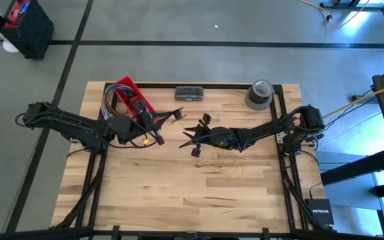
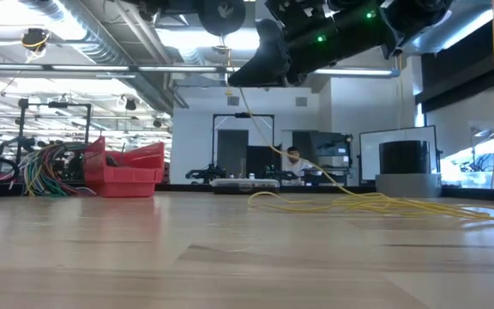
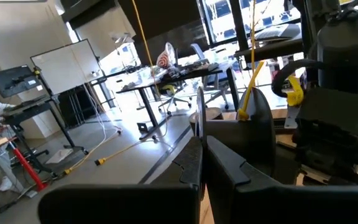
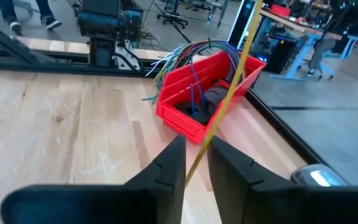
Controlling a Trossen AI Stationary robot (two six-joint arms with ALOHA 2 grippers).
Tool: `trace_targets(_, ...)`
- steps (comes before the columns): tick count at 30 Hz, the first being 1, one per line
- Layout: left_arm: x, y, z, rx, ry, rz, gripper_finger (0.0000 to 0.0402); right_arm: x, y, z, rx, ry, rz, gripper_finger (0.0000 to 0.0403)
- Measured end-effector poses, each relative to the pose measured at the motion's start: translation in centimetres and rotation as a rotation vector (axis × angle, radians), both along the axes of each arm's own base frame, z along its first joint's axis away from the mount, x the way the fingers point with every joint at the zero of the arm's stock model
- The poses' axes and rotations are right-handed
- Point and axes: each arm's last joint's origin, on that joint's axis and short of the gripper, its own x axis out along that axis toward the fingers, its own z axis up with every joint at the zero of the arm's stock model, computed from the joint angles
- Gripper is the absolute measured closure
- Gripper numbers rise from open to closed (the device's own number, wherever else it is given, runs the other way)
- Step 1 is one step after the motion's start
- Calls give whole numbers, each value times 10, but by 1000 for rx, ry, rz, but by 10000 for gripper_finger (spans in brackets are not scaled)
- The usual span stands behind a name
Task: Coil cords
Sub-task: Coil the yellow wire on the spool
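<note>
The cord (image 1: 227, 162) is thin and pale yellow. Most of it lies in loose loops (image 2: 376, 203) on the wood right of centre. One strand (image 2: 298, 159) rises slanting to my right gripper (image 2: 247, 77), which hangs above mid-table (image 1: 193, 137). In the right wrist view that strand (image 4: 225, 99) runs straight through the narrow gap between the open fingers (image 4: 196, 165) and out of the picture's top. My left gripper (image 1: 160, 128) stands shut (image 3: 202, 155) just left of the right one, pointing level at it. My left gripper is shut, and the drawn strand leads up to its fingertips, which pinch the cord. My right gripper has the strand (image 4: 199, 158) between its fingers; whether a finger touches it, I cannot tell.
A red bin (image 1: 129, 93) with multicoloured wires (image 2: 50, 172) stands at the far left. A grey tape roll (image 1: 260, 93) sits at the far right, and a dark flat case (image 1: 189, 93) lies between them. Bare wood (image 1: 179, 193) runs along the near half.
</note>
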Motion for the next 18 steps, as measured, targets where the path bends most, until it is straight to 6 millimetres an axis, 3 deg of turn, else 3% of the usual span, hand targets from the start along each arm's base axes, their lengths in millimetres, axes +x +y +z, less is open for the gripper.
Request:
trace_targets(12,0,-7,-4,-54,5,-34,400,4,-5,10,40,-62,28,263)
trace_targets(18,-1,-8,-7,-59,32,-18,400,8,-8,10,-40,8,40,268)
